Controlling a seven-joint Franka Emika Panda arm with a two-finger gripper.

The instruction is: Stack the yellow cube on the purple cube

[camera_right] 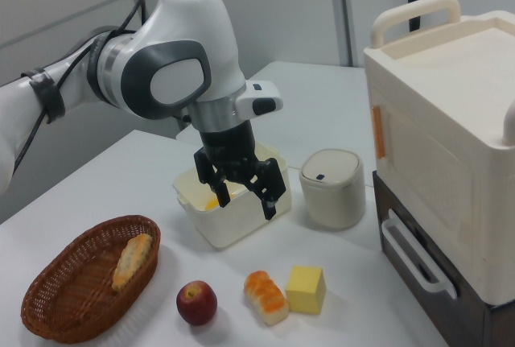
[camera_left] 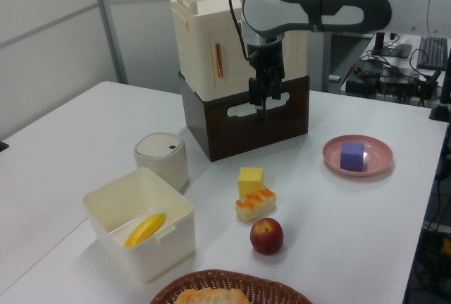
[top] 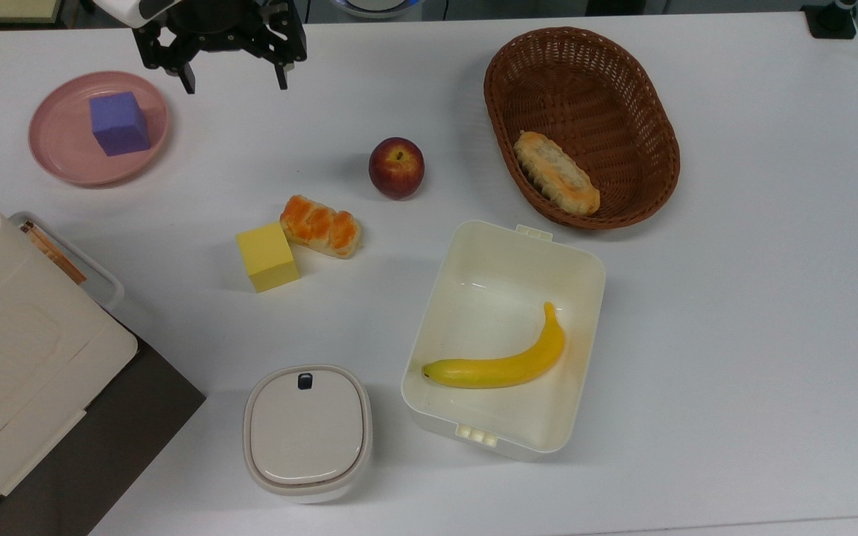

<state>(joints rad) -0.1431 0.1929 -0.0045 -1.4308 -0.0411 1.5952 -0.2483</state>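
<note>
The gripper [top: 234, 80] hangs above the table [top: 734, 313] with its fingers spread and nothing between them. In the top view it sits at the upper edge, between the pink plate [top: 56, 152] and the apple [top: 396, 167].

The yellow cube [top: 267, 257] rests on the table well apart from the gripper — in the top view it lies straight down the picture from the fingers and a little to the top view's right. A bread roll [top: 321, 225] touches, or all but touches, the cube's upper right corner, so the other faces look freer for a grasp. The cube has no long axis, but it sits slightly turned against the table's edges, so I judge the fingers need a small twist to meet two flat faces.

The purple cube [top: 120, 123] stands on the pink plate, near the gripper on the top view's left — much closer to the fingers than the yellow one. Nothing is stacked yet.
</note>
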